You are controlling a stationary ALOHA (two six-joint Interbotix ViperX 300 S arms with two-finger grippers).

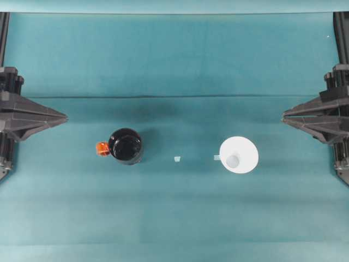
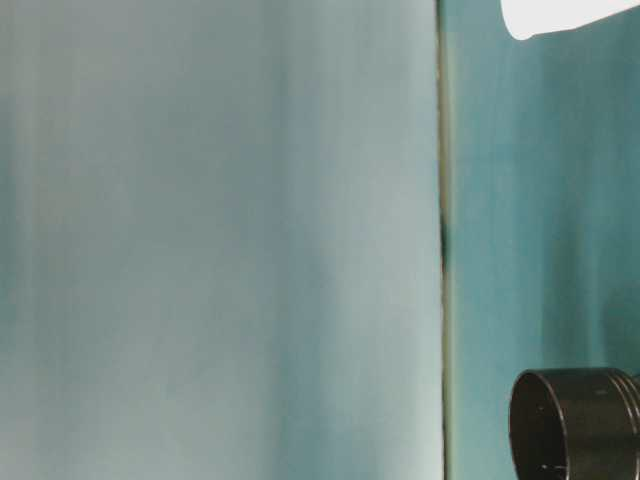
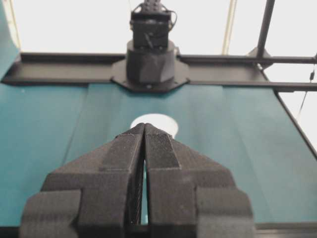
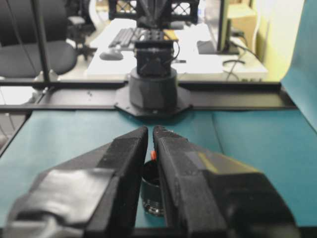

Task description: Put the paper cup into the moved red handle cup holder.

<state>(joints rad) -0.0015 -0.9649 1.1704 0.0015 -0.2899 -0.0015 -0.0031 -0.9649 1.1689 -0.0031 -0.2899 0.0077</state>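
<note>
The flat cloth-covered tabletop [image 1: 174, 65] is a plain teal all over, with no pattern. The round glossy cup holder [image 1: 126, 146] is black, and the small handle [image 1: 102, 148] on its side is orange-red. The wide-rimmed paper cup [image 1: 239, 155] is plain white, greyish at its small base. Two tiny scraps [image 1: 176, 159] on the cloth look pale, perhaps white tape. The ribbed plastic fingers [image 3: 161, 148] of the left gripper are matt black, as are the right gripper's fingers [image 4: 173, 153].
</note>
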